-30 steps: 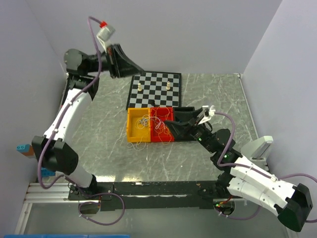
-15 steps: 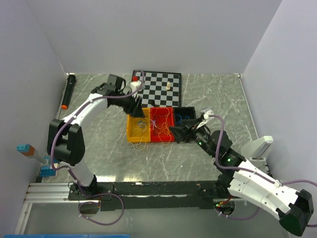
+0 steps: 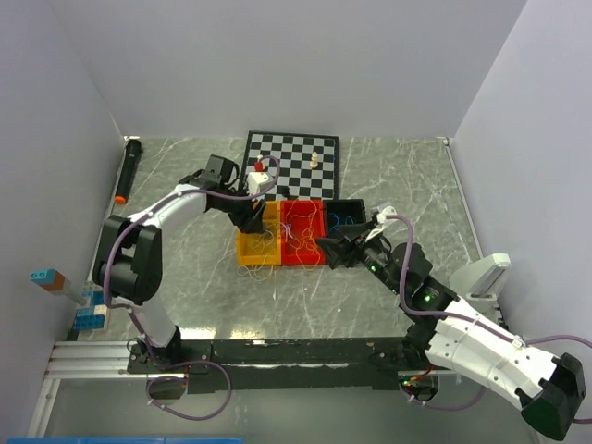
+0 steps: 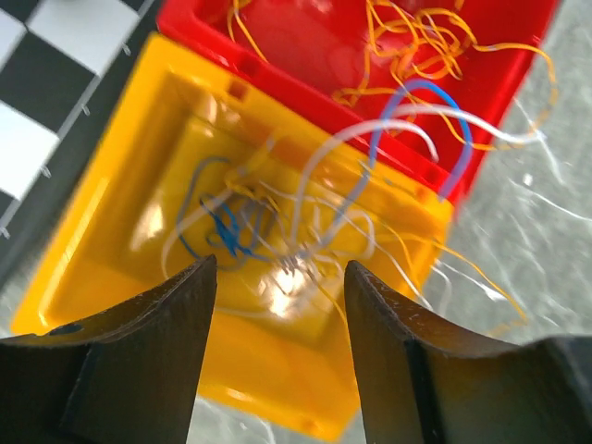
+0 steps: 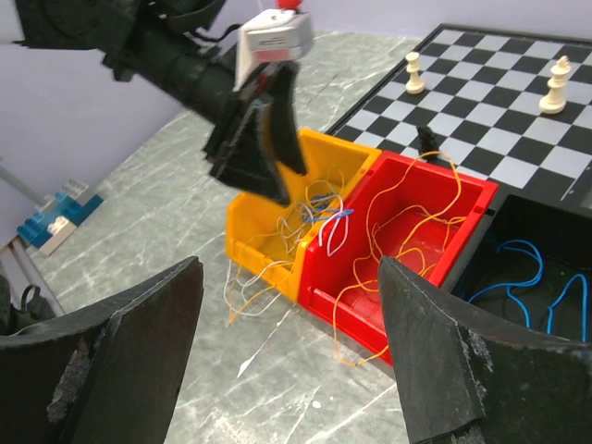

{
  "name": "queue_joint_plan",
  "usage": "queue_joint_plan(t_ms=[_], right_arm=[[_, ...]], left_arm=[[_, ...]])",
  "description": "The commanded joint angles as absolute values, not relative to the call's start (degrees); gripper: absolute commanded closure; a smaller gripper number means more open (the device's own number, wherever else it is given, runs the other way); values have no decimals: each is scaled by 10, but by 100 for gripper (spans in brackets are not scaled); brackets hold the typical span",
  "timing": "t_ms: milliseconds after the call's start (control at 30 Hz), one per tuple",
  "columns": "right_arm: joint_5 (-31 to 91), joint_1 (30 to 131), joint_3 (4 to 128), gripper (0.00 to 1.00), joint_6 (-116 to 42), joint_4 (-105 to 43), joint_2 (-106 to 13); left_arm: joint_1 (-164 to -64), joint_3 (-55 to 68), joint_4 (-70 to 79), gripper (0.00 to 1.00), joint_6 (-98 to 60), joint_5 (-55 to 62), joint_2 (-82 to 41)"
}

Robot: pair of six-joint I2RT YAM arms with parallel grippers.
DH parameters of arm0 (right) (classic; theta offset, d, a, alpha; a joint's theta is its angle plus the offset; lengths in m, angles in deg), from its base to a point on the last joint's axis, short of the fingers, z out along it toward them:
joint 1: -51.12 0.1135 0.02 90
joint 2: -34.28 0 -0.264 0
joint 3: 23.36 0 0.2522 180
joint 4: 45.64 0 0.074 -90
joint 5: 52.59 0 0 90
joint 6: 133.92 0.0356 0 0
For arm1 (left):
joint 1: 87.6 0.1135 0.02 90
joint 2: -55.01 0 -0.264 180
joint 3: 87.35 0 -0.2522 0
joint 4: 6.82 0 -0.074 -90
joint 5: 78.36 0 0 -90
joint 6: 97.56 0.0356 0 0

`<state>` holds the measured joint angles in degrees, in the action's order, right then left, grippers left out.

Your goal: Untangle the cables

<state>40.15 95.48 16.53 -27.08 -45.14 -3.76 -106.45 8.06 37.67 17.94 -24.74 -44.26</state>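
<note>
The cables are hair-thin curly wires. A blue, whitish and orange tangle point(image 4: 264, 231) lies in the yellow bin point(image 4: 111, 231), with strands hanging over its front wall onto the table point(image 5: 245, 287). Loose orange wires point(image 5: 407, 217) fill the red bin point(image 5: 370, 305), and blue wires point(image 5: 523, 277) lie in the black bin point(image 3: 344, 205). My left gripper point(image 4: 280, 273) hovers open right over the yellow bin's tangle point(image 3: 259, 231), nothing between its fingers. My right gripper point(image 5: 291, 277) stands open in front of the red bin, apart from the wires.
A chessboard point(image 3: 291, 162) with a few pieces lies just behind the bins. A black marker with an orange tip point(image 3: 127, 171) rests by the left wall. Toy blocks point(image 3: 88, 314) sit at the table's left edge. White walls close in three sides.
My left arm swung down from high at the back left to just over the yellow bin, and its jaws opened. My right gripper sank slightly beside the red bin.
</note>
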Motion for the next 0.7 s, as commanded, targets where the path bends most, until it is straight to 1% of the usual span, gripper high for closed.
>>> queue_joint_plan(t_ms=[0,200,267,300,433,467,667], right_arm=[[380,952,179,18,-268,-473,-46],[378,952,189,19,-270,-467,-52],[378,952,192,19,-270,-462,-52],[378,952,194,19,-269,-460,-52],[378,953,200,20,-267,-451,-47],[378,952,200,20,-268,-449,-46],[384,952,202,22,-270,-437,-33]], left_arm=[[-1080,58,322,38,215,-243,-465],[-1102,66,319,38,280,-248,-482],[-1105,59,326,48,300,-252,-495],[-1106,56,331,56,308,-257,-499],[-1107,44,357,93,335,-290,-508],[-1107,43,360,99,337,-294,-506],[-1107,30,390,99,321,-315,-442]])
